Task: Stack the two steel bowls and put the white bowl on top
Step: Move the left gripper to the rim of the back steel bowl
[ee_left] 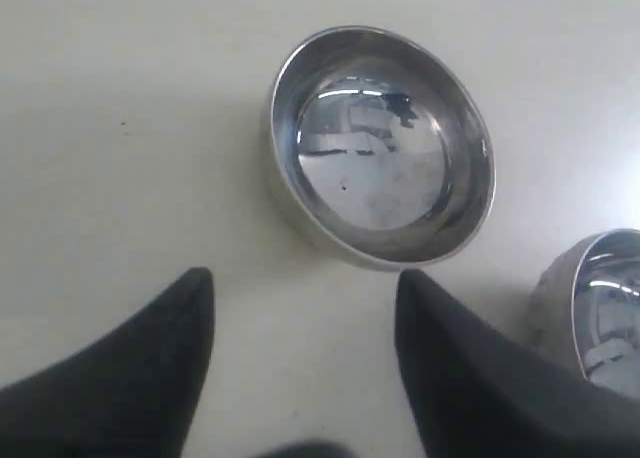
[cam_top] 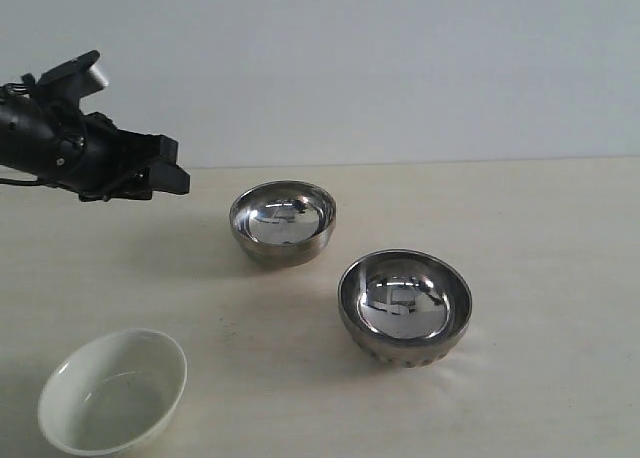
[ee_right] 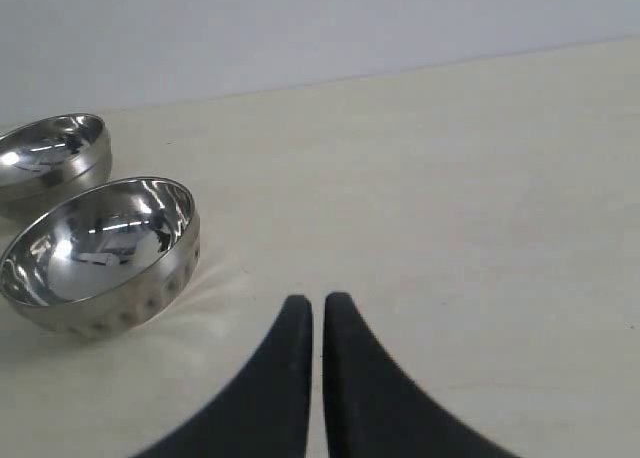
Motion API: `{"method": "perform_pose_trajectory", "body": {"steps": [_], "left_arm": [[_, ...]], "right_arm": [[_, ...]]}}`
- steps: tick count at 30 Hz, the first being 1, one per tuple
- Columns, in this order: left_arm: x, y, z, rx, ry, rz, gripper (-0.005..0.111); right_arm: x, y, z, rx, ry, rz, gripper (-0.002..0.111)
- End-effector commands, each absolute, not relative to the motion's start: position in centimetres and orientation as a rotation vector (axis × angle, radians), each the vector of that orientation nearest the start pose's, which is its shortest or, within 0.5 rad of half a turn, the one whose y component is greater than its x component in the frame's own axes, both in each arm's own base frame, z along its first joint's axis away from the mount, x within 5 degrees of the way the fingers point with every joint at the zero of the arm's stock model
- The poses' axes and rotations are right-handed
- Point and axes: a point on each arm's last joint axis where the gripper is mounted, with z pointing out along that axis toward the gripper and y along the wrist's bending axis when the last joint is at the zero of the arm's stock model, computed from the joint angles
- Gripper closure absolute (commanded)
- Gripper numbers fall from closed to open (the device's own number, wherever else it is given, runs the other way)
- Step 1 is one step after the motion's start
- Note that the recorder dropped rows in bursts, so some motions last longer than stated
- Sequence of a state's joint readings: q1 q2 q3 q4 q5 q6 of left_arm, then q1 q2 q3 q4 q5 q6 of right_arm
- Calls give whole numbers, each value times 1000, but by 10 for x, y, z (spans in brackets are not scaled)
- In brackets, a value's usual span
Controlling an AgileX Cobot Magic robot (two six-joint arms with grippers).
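Note:
The smooth steel bowl (cam_top: 283, 220) stands upright near the table's back, and the larger ribbed steel bowl (cam_top: 405, 305) sits in front of it to the right. At the front left rests the white bowl (cam_top: 113, 391), empty. My left gripper (cam_top: 168, 176) hovers above the table to the left of the smooth bowl. In the left wrist view it is open (ee_left: 305, 283), with the smooth bowl (ee_left: 381, 143) just beyond its fingertips and the ribbed bowl (ee_left: 600, 313) at the frame edge. My right gripper (ee_right: 318, 303) is shut and empty, beside the ribbed bowl (ee_right: 100, 250); it is out of the exterior view.
The pale tabletop (cam_top: 540, 238) stretches to a plain light wall behind. The left arm's black body (cam_top: 60, 138) reaches in from the left edge above the table.

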State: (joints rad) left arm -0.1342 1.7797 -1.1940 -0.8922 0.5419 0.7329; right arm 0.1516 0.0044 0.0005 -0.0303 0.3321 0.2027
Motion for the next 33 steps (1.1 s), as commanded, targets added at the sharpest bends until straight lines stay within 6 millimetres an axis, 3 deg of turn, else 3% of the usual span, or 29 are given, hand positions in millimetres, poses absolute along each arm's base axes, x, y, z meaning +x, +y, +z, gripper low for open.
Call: {"method": "perform_pose_trajectory", "body": {"steps": [1, 18, 33], "left_arm": [[392, -99, 222, 245, 2422, -646, 55], [449, -134, 173, 273, 2486, -657, 55], [462, -140, 140, 277, 2525, -629, 55]], "right_arm": [[54, 7, 184, 25, 1810, 214, 108], [54, 7, 184, 25, 1810, 214, 108], [54, 7, 184, 25, 1810, 214, 108]]}}
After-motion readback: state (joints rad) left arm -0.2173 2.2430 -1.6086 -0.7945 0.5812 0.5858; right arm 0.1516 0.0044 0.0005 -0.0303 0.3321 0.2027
